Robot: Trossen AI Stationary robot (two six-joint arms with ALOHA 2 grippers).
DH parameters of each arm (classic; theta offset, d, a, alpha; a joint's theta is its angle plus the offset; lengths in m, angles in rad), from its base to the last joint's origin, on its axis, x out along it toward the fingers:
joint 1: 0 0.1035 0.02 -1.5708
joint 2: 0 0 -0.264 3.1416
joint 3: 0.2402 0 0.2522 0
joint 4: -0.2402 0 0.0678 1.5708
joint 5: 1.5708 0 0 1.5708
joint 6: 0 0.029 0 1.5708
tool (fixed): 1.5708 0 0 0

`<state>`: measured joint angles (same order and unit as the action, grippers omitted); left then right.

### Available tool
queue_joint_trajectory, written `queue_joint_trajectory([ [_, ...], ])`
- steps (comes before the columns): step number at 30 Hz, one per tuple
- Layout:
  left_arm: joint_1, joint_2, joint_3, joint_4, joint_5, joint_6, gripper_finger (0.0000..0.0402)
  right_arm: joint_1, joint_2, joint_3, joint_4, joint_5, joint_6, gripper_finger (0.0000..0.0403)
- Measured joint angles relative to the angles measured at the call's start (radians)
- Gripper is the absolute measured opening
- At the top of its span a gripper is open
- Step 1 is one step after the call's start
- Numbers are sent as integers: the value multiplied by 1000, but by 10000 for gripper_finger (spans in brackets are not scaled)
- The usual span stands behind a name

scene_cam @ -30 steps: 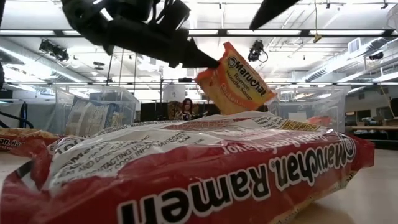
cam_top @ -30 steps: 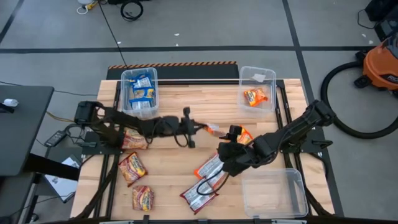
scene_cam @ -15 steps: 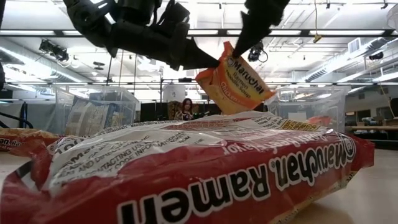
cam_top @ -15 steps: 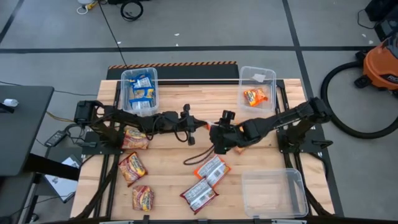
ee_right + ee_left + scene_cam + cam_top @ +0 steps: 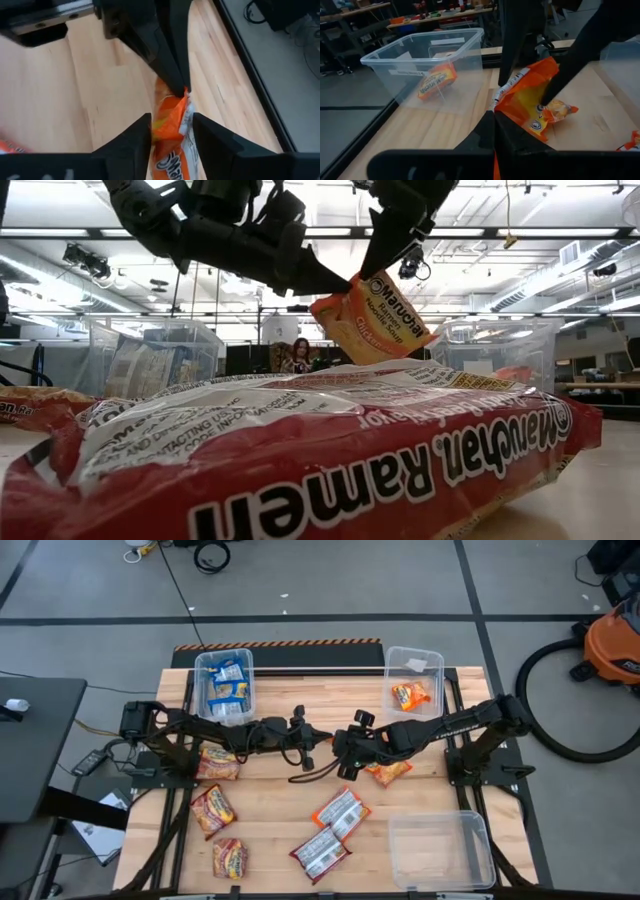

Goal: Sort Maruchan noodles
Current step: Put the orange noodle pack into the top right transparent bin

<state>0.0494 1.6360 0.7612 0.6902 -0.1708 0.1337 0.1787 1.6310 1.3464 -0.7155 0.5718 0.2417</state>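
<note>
An orange Maruchan packet (image 5: 372,320) hangs in the air over the table's middle. My left gripper (image 5: 335,283), reaching in from the left (image 5: 318,747), is shut on it. My right gripper (image 5: 171,140) is open. It has come in from the right (image 5: 345,750), and its fingers stand on either side of the same packet (image 5: 170,122). Blue packets lie in the far-left bin (image 5: 225,690), and an orange one (image 5: 409,695) lies in the far-right bin. Red packets (image 5: 340,812) and two more orange ones (image 5: 388,772) lie flat on the table. My left gripper pinches the orange packet's crimped end edge (image 5: 183,96) between its two shut fingers (image 5: 170,60), which come level from the table's left. The packet is lifted clear and hangs tilted below them. My right gripper's fingers (image 5: 132,147) flank the packet from above; I cannot tell whether they touch it.
A bare clear bin (image 5: 440,848) stands at the near right. Three red packets (image 5: 213,808) lie along the left side and one more (image 5: 320,852) near the middle, beside an orange one. In the low view a red packet (image 5: 300,450) fills the foreground. A black cable loop (image 5: 312,775) lies below the grippers.
My right gripper has moved from above the packets near the table's middle toward the far edge and the left. It now straddles the held orange packet with its fingers. My left gripper has kept its hold, and the packet has tipped slightly.
</note>
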Motion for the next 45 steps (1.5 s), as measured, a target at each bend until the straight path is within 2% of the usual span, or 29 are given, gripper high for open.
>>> queue_joint_trajectory([
  [6,-7,-6,0,3,0,0,0,-24,0,-8,-2,-39,43,89],
  [12,-14,-7,0,6,13,13,6,-25,0,-8,-10,-14,44,10],
  [18,-15,-10,1,5,16,27,44,-37,0,-10,-26,-6,44,6],
  [21,-15,-52,1,-40,20,29,70,-51,0,-10,-55,1,57,5],
  [25,-15,-149,2,-145,18,54,117,-70,0,-10,-68,4,61,4],
  [30,9,-290,2,-324,1,127,167,-90,-52,22,-151,72,52,3],
  [34,44,-354,1,-391,-10,112,174,-105,-138,62,-271,173,44,2],
  [37,50,-356,1,-393,-10,101,169,-117,-227,76,-318,227,28,2],
  [42,48,-342,0,-406,-8,98,161,-148,-372,77,-383,247,-7,2],
  [45,49,-343,0,-408,-9,97,160,-170,-441,77,-483,247,24,2],
])
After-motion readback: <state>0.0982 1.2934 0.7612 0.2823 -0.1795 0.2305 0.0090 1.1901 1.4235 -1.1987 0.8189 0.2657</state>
